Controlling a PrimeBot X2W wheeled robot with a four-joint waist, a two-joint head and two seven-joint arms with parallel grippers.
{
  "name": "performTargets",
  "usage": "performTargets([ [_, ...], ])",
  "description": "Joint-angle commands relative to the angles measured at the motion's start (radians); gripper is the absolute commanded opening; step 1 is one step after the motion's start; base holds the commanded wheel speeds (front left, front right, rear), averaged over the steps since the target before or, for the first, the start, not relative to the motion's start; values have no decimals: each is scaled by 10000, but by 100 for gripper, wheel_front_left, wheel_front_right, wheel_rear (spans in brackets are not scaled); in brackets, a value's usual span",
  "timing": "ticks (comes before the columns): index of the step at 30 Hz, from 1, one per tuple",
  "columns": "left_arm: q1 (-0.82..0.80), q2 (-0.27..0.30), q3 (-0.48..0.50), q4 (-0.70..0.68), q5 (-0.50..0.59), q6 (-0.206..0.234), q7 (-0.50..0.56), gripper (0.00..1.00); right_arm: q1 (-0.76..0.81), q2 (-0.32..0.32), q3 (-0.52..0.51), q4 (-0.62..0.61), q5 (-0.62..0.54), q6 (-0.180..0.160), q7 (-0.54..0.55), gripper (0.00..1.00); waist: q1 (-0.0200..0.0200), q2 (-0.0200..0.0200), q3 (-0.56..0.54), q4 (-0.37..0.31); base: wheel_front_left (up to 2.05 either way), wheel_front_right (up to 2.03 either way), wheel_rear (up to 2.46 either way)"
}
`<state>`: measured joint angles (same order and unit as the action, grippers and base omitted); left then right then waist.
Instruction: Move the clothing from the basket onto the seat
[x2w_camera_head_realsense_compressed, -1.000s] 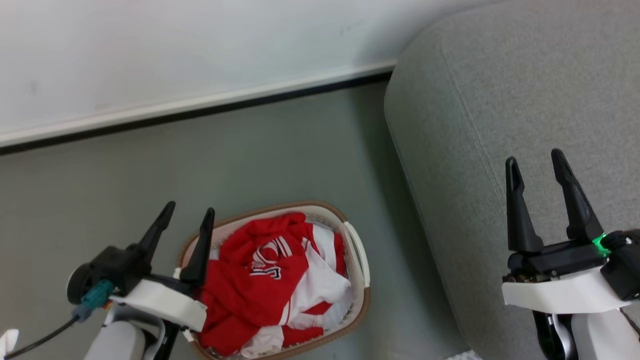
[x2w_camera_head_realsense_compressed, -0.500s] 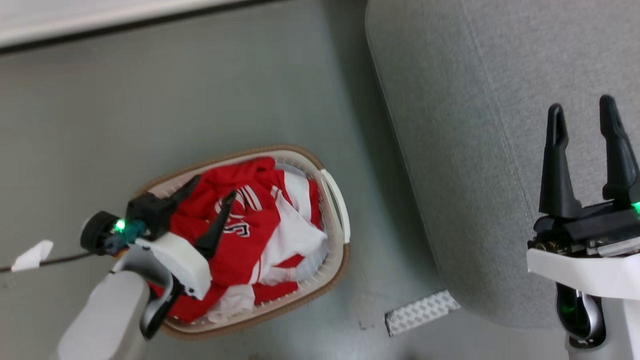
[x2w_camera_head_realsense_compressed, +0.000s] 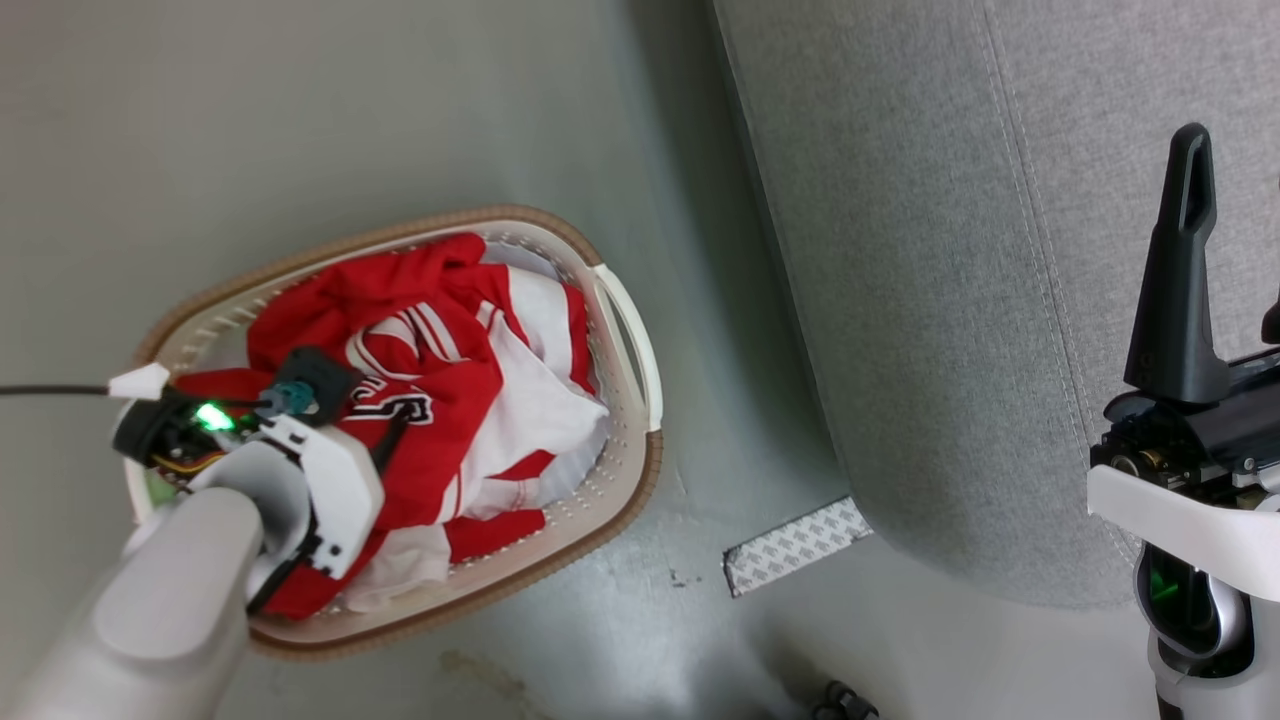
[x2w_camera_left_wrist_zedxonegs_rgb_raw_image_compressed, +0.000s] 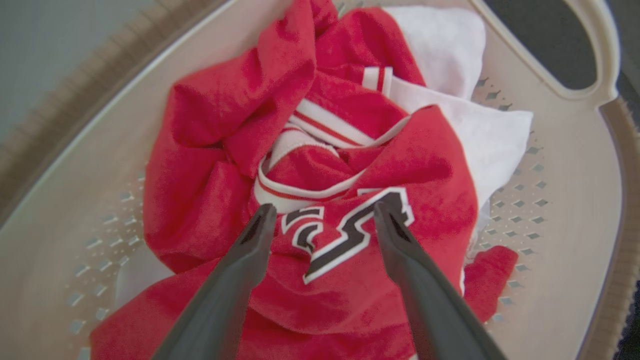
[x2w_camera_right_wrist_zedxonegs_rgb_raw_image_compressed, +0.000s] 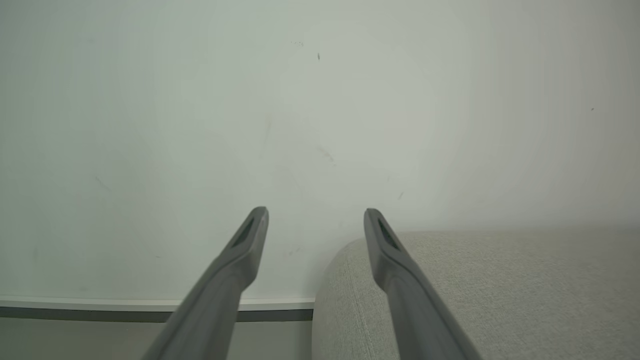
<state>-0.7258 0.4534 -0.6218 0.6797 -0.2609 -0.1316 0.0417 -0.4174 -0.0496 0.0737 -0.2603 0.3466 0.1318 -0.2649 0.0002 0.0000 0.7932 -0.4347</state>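
Grey sofa (x2w_camera_head_realsense_compressed: 950, 250) on the right. White basket (x2w_camera_head_realsense_compressed: 628, 330) stands on the floor near the sofa's rounded corner (apart, not touching). Red and white clothing (x2w_camera_head_realsense_compressed: 440, 400) is heaped inside the basket. Left gripper (x2w_camera_left_wrist_zedxonegs_rgb_raw_image_compressed: 325, 209) is spread, fingertips either side of the "S" lettering. Right gripper (x2w_camera_right_wrist_zedxonegs_rgb_raw_image_compressed: 316, 213) is spread and empty, above the sofa's edge.

I'm looking at my left hand (x2w_camera_left_wrist_zedxonegs_rgb_raw_image_compressed: 324, 209): two long, tapering dark grey fingers (x2w_camera_left_wrist_zedxonegs_rgb_raw_image_compressed: 227, 290), each showing a narrow slot near its tip. Behind it I'm seeing an angular white wrist shell (x2w_camera_head_realsense_compressed: 335, 480), a rounded pale grey forearm (x2w_camera_head_realsense_compressed: 170, 600), a green light (x2w_camera_head_realsense_compressed: 210, 417) glowing on black housing, a teal connector (x2w_camera_head_realsense_compressed: 290, 398) and a thin black cable (x2w_camera_head_realsense_compressed: 50, 390) carrying a white tag (x2w_camera_head_realsense_compressed: 140, 380). My right hand (x2w_camera_right_wrist_zedxonegs_rgb_raw_image_compressed: 316, 213) is showing the same dark slotted fingers, a white shell (x2w_camera_head_realsense_compressed: 1180, 530) and a green glow (x2w_camera_head_realsense_compressed: 1160, 585) beneath.
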Motion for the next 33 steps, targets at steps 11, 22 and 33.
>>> performTargets([
  [11, -982, 375, -1318, 1627, 959, 20, 717, 100, 76, -15, 209, -99, 486, -21, 6, 100, -2, 0, 583, -438, 0, 0, 0],
  [22, -1595, 277, -2632, 2950, 909, 20, 1108, 35, 190, -15, 379, 8, 638, -21, 7, 100, -2, 0, 683, -742, 0, 0, 0],
  [33, -2039, -186, -3513, 3673, -273, 20, 24, 0, 100, -16, 369, 337, 271, -21, 6, 100, -2, 0, -120, -457, 0, 0, 0],
])
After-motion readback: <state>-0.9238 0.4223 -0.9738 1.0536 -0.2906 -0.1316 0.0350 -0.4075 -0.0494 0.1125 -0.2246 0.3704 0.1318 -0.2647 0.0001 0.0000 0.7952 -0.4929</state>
